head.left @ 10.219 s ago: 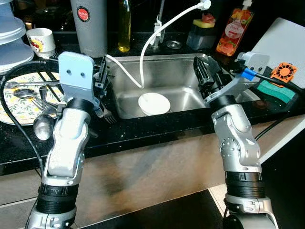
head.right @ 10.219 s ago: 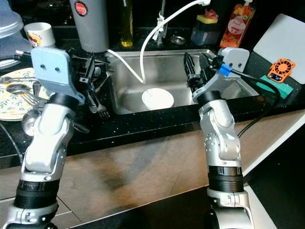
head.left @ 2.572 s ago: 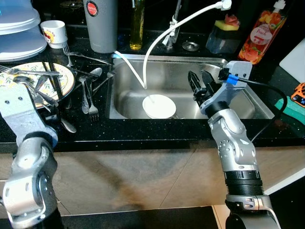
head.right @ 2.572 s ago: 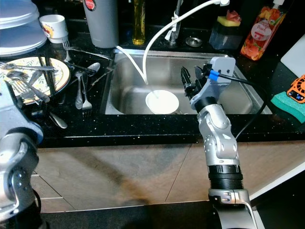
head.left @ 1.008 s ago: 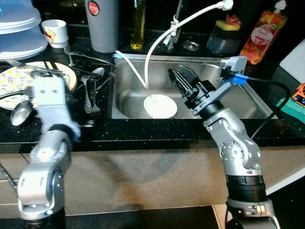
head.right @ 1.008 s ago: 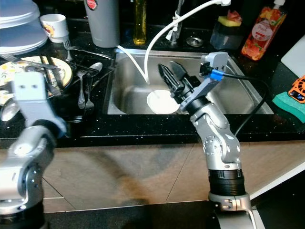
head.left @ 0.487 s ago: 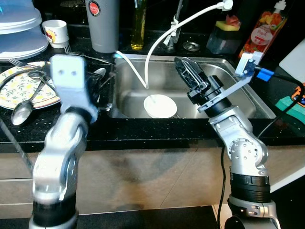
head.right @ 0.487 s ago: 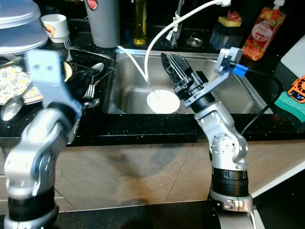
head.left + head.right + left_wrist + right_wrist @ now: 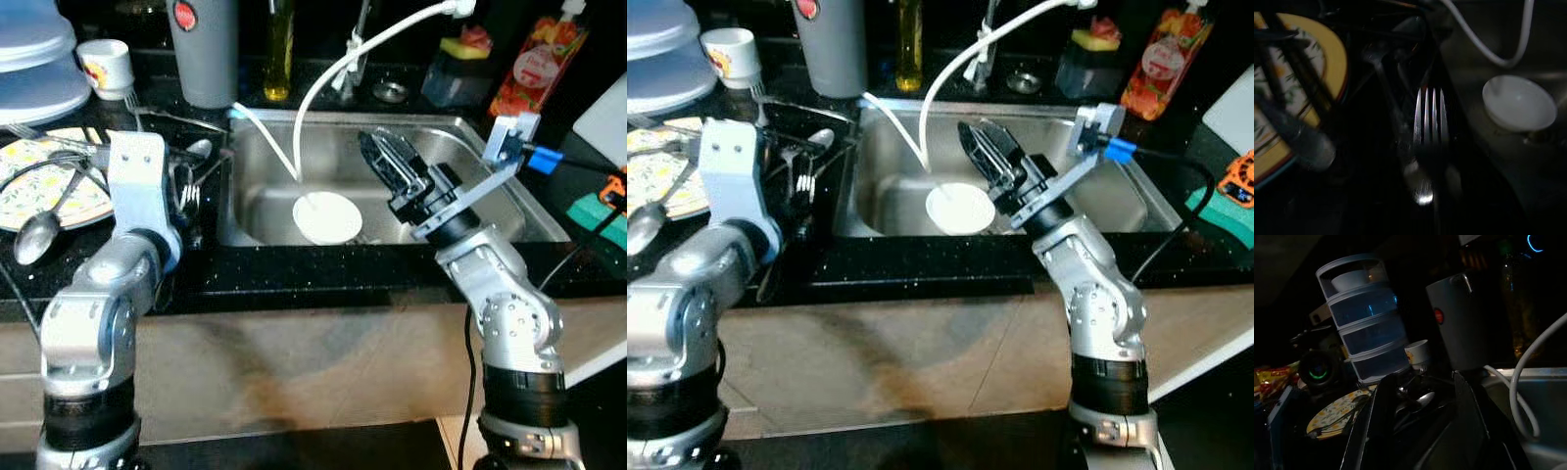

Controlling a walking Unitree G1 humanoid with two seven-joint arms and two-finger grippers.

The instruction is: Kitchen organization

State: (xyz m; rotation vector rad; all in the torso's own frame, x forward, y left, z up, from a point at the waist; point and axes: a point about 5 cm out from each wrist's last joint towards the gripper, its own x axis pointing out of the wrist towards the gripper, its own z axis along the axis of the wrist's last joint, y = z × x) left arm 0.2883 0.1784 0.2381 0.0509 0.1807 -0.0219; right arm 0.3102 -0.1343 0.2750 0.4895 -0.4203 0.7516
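A white bowl (image 9: 328,217) lies upside down or low on the floor of the steel sink (image 9: 490,196), under a white hose (image 9: 323,69). My right gripper (image 9: 380,152) hovers open above the sink, just right of the bowl, holding nothing; its wrist view looks across the counter between two spread fingers (image 9: 1382,404). My left gripper (image 9: 184,186) is down among loose cutlery on the black counter left of the sink. A fork (image 9: 1430,117) lies straight ahead in the left wrist view, beside a flowered plate (image 9: 44,191) carrying a spoon (image 9: 29,245).
At the back stand a grey tumbler (image 9: 204,54), an oil bottle (image 9: 277,49), a small cup (image 9: 103,64) and stacked blue containers (image 9: 34,59). A sponge holder (image 9: 458,64), an orange bottle (image 9: 529,64), a white board and a green sponge (image 9: 596,211) sit to the right.
My left arm has come down and now rests over the cutlery beside the sink. The right gripper has shifted slightly over the sink and holds there.
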